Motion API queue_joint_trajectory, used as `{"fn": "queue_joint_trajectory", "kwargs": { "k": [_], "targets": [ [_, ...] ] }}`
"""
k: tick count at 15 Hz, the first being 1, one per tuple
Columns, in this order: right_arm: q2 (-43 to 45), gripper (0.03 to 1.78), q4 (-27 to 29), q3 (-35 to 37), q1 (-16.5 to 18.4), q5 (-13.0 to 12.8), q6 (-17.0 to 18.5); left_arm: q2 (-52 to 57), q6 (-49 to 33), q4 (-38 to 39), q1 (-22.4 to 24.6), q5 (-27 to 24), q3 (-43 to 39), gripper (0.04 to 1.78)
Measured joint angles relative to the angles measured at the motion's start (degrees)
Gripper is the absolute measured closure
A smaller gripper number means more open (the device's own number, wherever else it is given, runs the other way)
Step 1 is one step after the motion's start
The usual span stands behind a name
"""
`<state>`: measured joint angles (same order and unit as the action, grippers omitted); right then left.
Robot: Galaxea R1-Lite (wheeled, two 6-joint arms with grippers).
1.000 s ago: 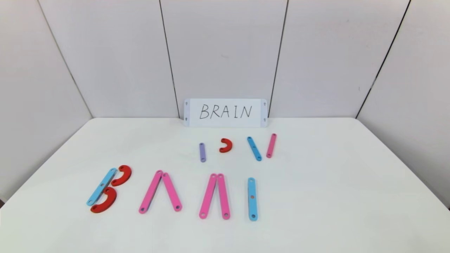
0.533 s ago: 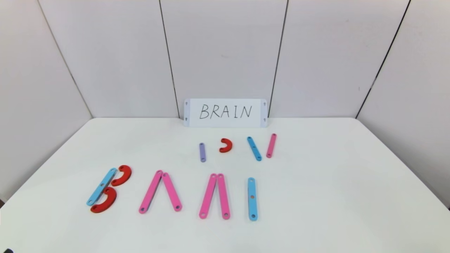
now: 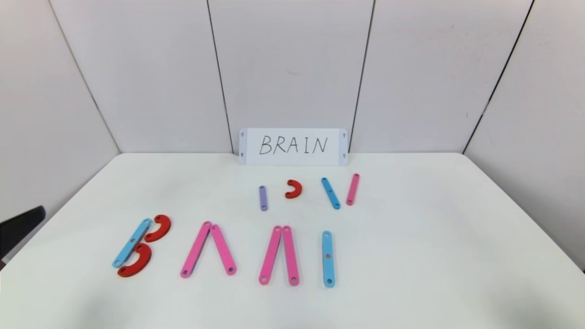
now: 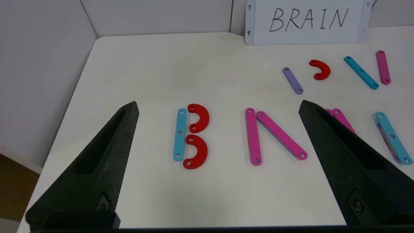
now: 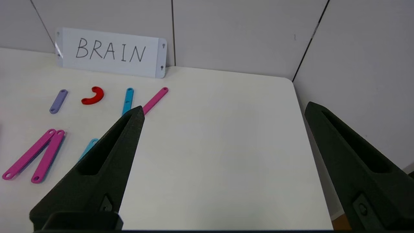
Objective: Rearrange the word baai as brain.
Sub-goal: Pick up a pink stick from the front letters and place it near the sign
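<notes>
From the head camera, the word baai (image 3: 224, 249) lies flat along the near part of the tabletop (image 3: 434, 237): a blue bar with two red curves, two pairs of pink bars, and a single blue bar. Spare pieces (image 3: 309, 192) sit farther back, in front of the white card (image 3: 293, 146). A dark part of the left arm shows at the edge, well to the left of the letters; the claw itself cannot be picked out there.

From the left wrist, the left claw (image 4: 218, 108) hangs above the tabletop with its fingers wide apart and nothing between them. The B (image 4: 191, 136) and the first pink pair (image 4: 271, 134) lie between and beyond the fingertips, not touching them. The spare purple bar (image 4: 292, 80) and red curve (image 4: 320, 69) lie farther ahead.

From the right wrist, the right claw (image 5: 223, 108) is also spread wide and empty, over bare tabletop, with the pink bars (image 5: 34, 155) off to one side.

The pieces look thin, stiff and light, and probably slick on the smooth top. They likely slide rather than lift; pinching a bar across its narrow width near the middle seems safest.
</notes>
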<state>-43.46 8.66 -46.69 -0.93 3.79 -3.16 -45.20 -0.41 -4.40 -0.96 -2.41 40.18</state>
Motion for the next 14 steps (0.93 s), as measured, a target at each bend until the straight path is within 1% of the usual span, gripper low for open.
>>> {"fn": "queue_joint_trajectory", "kwargs": {
  "k": [2,4,6,7,9,11,14],
  "targets": [
    [-7.08,0.08,3.96,-6.64,-0.65,1.16,0.13,-7.72,0.01,-2.35,0.0,-1.77,6.81,0.09],
    [-13.9,0.08,6.72,-12.2,-1.66,1.77,0.24,-15.02,0.26,-6.27,-0.2,-3.36,13.87,0.09],
    [-20.07,0.08,7.5,-15.87,-3.4,2.38,1.4,-21.6,0.41,-11.85,-1.32,-4.5,20.48,0.09],
    [-23.19,0.08,7.46,-17.07,-4.55,3.18,2.19,-24.48,0.49,-14.67,-2.06,-4.69,23.04,0.09],
    [-28.31,0.08,7.27,-18.19,-5.83,5.71,2.85,-29.71,0.72,-17.97,-3.5,-4.89,26.77,0.09],
    [-32.34,0.08,7.27,-18.64,-5.85,9.98,2.94,-33.32,2.17,-18.71,-4.4,-4.94,28.59,0.09],
    [-36.04,0.08,7.16,-18.71,-5.6,14.12,2.8,-37.1,2.89,-19.74,-6.0,-4.91,29.92,0.09]
  ]
}}
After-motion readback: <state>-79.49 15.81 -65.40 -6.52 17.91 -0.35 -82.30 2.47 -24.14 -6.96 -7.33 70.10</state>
